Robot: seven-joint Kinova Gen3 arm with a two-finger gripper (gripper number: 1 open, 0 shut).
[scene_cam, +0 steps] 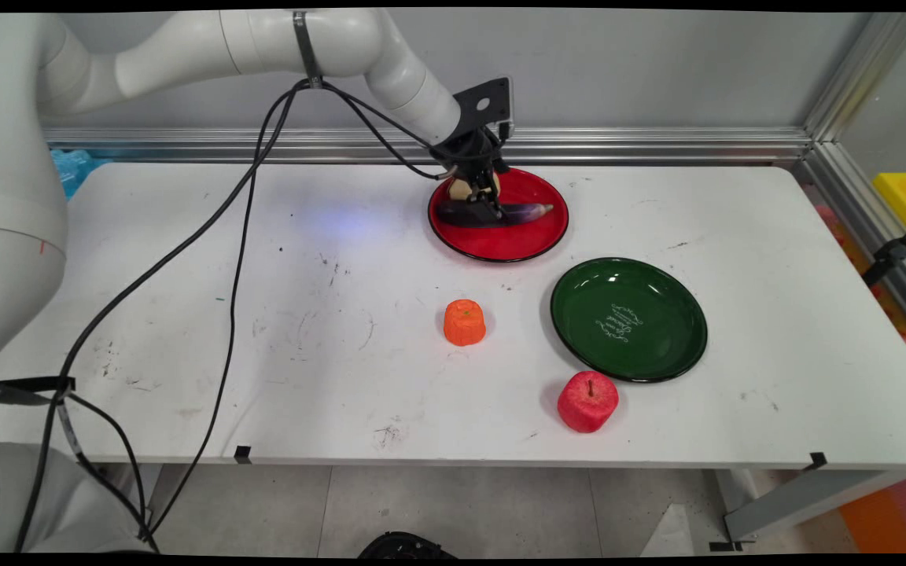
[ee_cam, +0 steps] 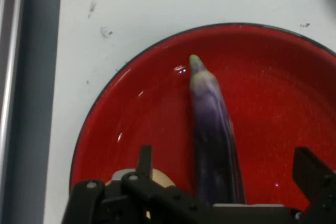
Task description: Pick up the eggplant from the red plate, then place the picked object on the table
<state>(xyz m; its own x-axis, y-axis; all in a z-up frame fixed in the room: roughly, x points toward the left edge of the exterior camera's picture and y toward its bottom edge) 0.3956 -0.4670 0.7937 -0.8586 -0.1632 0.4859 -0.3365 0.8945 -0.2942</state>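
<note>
My gripper is just above a red plate at the far middle of the white table. A long purple eggplant lies flat in the plate's hollow, its weight carried by the plate. Its middle is at my fingers, and the narrow pale tip points away from me toward the table's right side.

In the hand view the eggplant runs up from between my fingers across the red plate. The linkage covers part of it, but my jaws are open, not clamped on it.

A small pale, rounded object sits in the plate just behind my gripper; I cannot make out what it is.

My arm reaches in from the upper left, forearm sloping down and to the right, wrist bent so the fingers point down at a slant. Black cables sag from it toward the table's near left edge.

Well apart from me, nearer the front, are an orange fruit, a green plate with nothing in it, and a red apple just beside that plate's near rim.
</note>
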